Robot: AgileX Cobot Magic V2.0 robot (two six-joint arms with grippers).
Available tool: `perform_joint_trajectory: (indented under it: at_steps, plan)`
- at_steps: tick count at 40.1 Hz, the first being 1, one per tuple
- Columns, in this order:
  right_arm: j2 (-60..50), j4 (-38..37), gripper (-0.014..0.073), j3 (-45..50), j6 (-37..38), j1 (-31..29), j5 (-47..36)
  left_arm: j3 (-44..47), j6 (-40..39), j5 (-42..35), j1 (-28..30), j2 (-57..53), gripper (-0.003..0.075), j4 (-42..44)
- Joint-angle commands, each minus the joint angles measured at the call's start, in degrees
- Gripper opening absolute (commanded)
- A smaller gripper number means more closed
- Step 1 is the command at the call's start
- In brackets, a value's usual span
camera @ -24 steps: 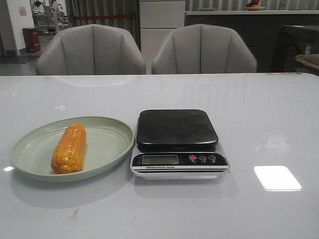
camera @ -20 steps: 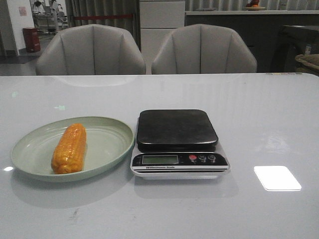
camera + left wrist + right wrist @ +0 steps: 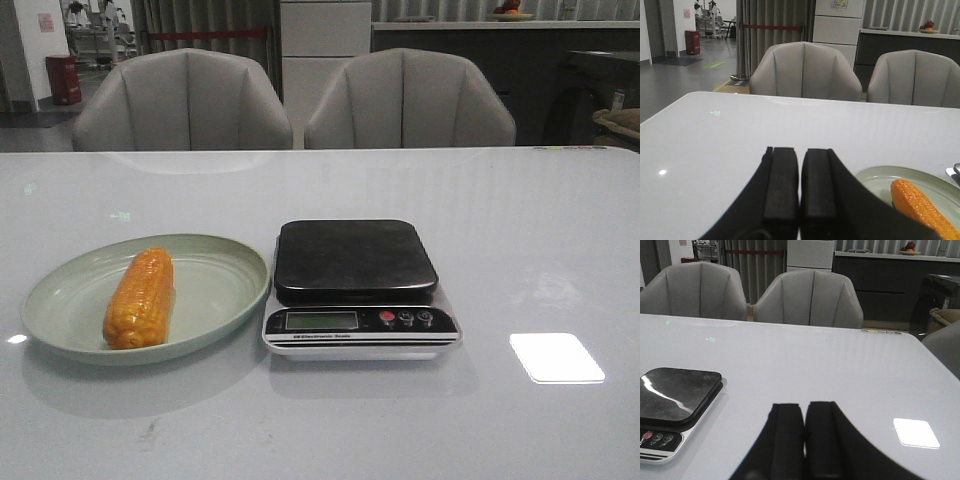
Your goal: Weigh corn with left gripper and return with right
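Note:
The orange-yellow corn (image 3: pixel 140 297) lies lengthwise on a pale green plate (image 3: pixel 225 285) at the left of the table. Beside it stands the scale (image 3: pixel 357 287), its black platform (image 3: pixel 353 259) bare. Neither arm shows in the front view. In the left wrist view my left gripper (image 3: pixel 800 151) is shut and empty, well above the table, with the corn (image 3: pixel 924 210) and plate (image 3: pixel 875 177) off to one side. In the right wrist view my right gripper (image 3: pixel 804 405) is shut and empty, with the scale (image 3: pixel 675 410) off to one side.
Two grey chairs (image 3: pixel 185 100) (image 3: pixel 408 98) stand behind the table's far edge. A bright light reflection (image 3: pixel 556 357) lies on the glossy table at the right of the scale. The scale's display (image 3: pixel 321 320) and buttons (image 3: pixel 405 318) face the front.

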Motion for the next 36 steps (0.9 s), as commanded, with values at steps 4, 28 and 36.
perform_joint_trajectory:
  at_steps: [4, 28, 36]
  plan:
    - [-1.1, -0.7, 0.0166, 0.2, -0.3, -0.3, -4.9, 0.0, -0.2, -4.6, 0.1, -1.2, 0.0114, -0.4]
    - [-1.2, -0.7, 0.0166, 0.2, -0.3, -0.1, -4.9, -18.1, -0.2, -4.0, 0.0, 3.7, 0.0114, 0.3]
    - [-1.2, -0.7, 0.0166, 0.2, -0.3, -0.1, -4.9, -28.7, -0.2, 11.3, -0.8, 11.0, 0.0114, -0.4]
